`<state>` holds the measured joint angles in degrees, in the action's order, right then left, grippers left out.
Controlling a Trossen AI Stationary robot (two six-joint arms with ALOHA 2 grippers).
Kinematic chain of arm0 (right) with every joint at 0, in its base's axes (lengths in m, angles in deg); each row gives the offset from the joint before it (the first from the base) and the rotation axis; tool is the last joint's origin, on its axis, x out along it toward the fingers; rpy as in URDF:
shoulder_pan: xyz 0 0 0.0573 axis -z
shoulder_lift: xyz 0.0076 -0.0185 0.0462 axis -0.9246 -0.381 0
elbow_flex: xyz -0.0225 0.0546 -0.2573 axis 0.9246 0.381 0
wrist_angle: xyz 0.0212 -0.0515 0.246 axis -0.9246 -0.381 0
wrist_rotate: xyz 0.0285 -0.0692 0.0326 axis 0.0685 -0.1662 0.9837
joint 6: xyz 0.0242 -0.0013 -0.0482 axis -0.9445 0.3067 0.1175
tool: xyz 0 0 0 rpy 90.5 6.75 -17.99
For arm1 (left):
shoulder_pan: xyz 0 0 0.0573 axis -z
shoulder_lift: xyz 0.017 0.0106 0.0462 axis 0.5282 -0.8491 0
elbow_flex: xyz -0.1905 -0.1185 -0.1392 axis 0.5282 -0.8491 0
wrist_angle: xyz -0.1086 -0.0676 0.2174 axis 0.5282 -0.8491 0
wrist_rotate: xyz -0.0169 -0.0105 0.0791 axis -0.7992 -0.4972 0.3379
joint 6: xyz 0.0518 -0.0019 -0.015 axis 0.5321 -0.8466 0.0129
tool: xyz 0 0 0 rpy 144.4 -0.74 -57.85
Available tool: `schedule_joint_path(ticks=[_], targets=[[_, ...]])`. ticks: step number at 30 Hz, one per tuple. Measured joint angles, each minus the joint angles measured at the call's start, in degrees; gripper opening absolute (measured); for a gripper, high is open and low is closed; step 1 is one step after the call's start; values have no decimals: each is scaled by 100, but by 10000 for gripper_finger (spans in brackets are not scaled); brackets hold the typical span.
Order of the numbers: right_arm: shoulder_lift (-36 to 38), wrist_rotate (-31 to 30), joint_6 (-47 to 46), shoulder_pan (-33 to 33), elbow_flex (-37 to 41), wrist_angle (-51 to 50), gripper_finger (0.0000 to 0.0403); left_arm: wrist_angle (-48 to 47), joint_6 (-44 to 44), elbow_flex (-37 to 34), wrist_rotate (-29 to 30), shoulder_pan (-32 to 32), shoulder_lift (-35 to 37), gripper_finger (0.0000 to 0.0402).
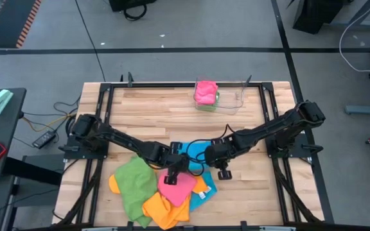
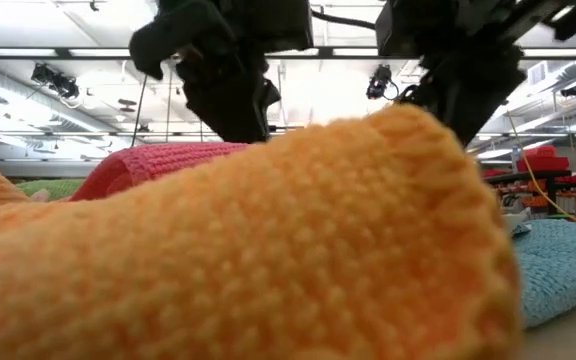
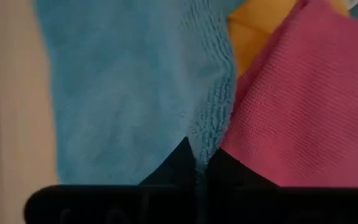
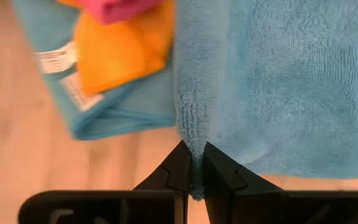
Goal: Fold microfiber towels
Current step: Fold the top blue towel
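Note:
A sky blue towel lies between my two grippers at the table's middle. My left gripper is shut on it, and so is my right gripper. Toward the near edge a loose pile holds a green towel, an orange towel, a pink towel and a second blue towel with white tags. The pink towel lies partly on the orange one. In the low view the orange towel fills the foreground. My left gripper pinches an edge of the sky blue towel between its two fingers, beside the pink towel. One layer or several, I cannot tell. My right gripper pinches a thick rolled edge of the same towel at its end, between its two fingers. The rest of the towel spreads out beyond the fingers.
A clear plastic tray stands at the table's far edge with a folded pink towel in it. Bare wood lies between the tray and the arms. Black frame rails run along the table's sides.

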<state>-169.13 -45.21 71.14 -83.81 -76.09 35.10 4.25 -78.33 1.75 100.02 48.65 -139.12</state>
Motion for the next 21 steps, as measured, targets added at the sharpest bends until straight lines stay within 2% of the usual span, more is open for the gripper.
schedule_joint_path(ticks=[5,13,21], targets=[[0,16,-203,63,-113,-176,38,-106,117,-3,-15,-268,41,38],[-2,-90,-291,546,38,-185,38,-229,288,-15,-20,-601,31,21],[-4,-119,-313,986,377,14,38,-202,492,-22,-186,-806,-306,28]])
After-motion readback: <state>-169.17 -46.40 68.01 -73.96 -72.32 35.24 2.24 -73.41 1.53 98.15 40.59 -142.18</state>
